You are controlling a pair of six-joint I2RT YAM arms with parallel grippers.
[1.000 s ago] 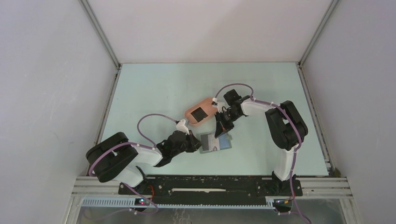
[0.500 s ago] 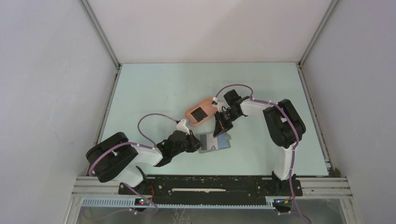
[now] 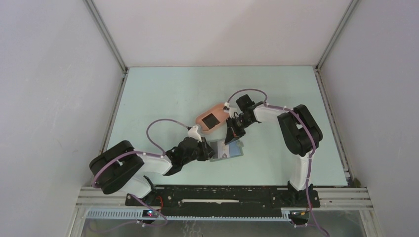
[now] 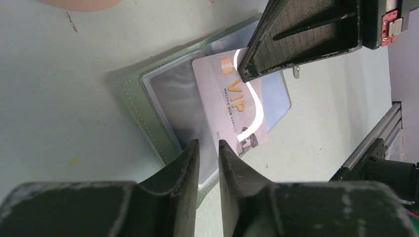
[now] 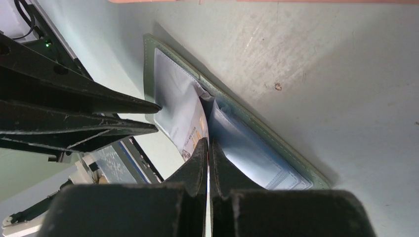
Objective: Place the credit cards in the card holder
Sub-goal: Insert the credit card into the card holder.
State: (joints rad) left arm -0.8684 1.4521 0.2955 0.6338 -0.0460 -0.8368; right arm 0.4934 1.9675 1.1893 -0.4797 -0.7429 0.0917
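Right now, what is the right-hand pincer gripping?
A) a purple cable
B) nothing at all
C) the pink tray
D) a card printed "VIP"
D: the right pincer is closed on the edge of the VIP card, holding it tilted over the open card holder.

— What kind of place are you working in?
— You are in a robot lab cell: plain white walls, metal frame, pale green table, arms bolted to a rail.
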